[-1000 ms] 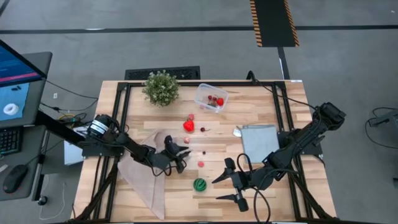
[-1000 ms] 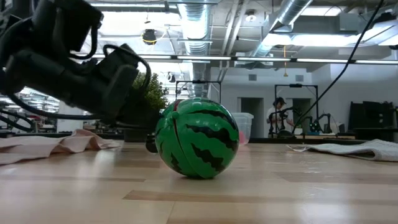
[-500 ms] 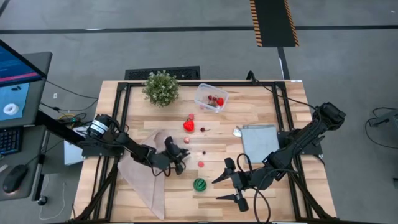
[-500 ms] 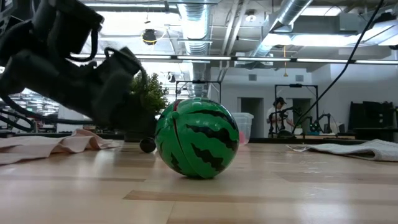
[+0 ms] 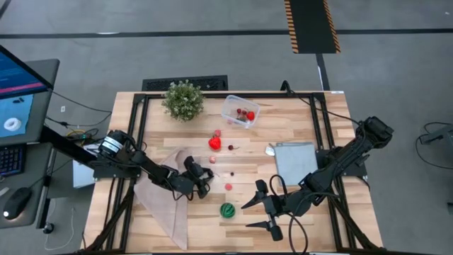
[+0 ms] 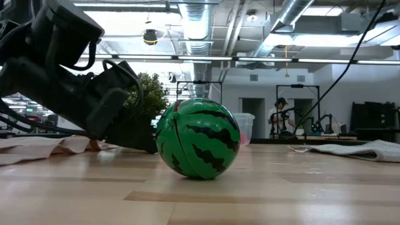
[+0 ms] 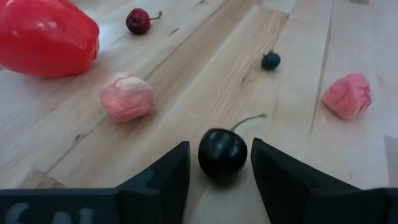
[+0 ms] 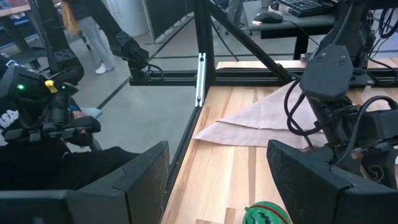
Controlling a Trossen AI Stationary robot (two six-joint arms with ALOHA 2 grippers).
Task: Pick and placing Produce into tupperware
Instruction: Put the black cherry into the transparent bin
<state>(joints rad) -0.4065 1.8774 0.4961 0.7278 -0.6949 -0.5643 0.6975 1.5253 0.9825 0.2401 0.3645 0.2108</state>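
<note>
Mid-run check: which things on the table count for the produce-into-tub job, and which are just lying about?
Job items: dark cherry between the left tool's fingers; red pepper; pink pieces; striped green ball; clear tub with red pieces inside.

Lying about: potted plant; grey-blue sheet; beige cloth.

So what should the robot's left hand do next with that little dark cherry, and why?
Probably close the left gripper on the dark cherry. The cherry lies on the wooden table right between the two open fingers, with a small gap on each side, so nothing holds it yet. Once gripped, it could be lifted and carried to the tupperware, where red pieces already lie.
</note>
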